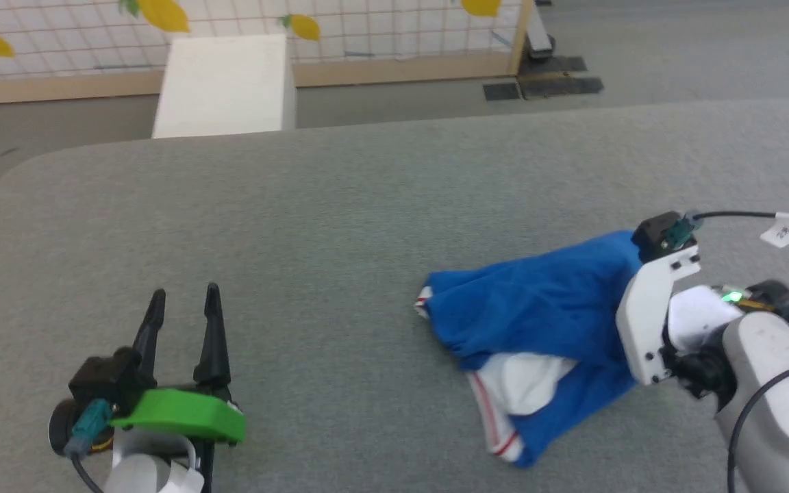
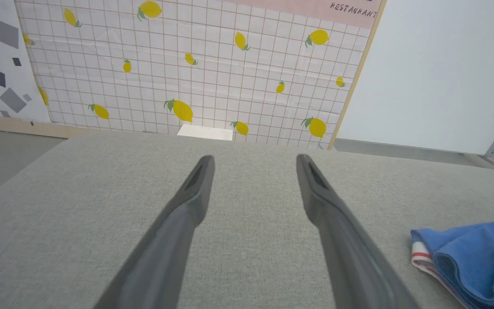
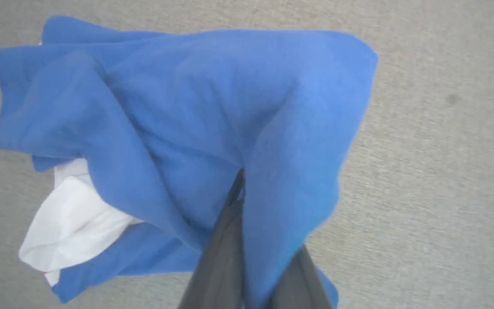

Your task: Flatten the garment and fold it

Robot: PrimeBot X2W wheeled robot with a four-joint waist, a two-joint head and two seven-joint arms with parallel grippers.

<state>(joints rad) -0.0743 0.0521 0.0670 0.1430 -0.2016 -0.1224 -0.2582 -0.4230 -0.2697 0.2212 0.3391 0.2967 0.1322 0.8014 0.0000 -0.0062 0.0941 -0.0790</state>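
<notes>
Jersey (image 1: 538, 301) lies bunched on the table's (image 1: 298, 226) right side, our right gripper (image 3: 242, 189) pinched on a blue fold. We judge it may have caught several layers, so lifting would drag the whole heap instead of spreading it. Our left gripper (image 1: 185, 291) stands wide and empty, well apart.

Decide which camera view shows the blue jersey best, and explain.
The head view: nearly the whole crumpled jersey lies on the grey table, white panel and red-striped trim visible. The right wrist view is a close-up of folds pinched by the right gripper; the left wrist view catches one corner.
</notes>
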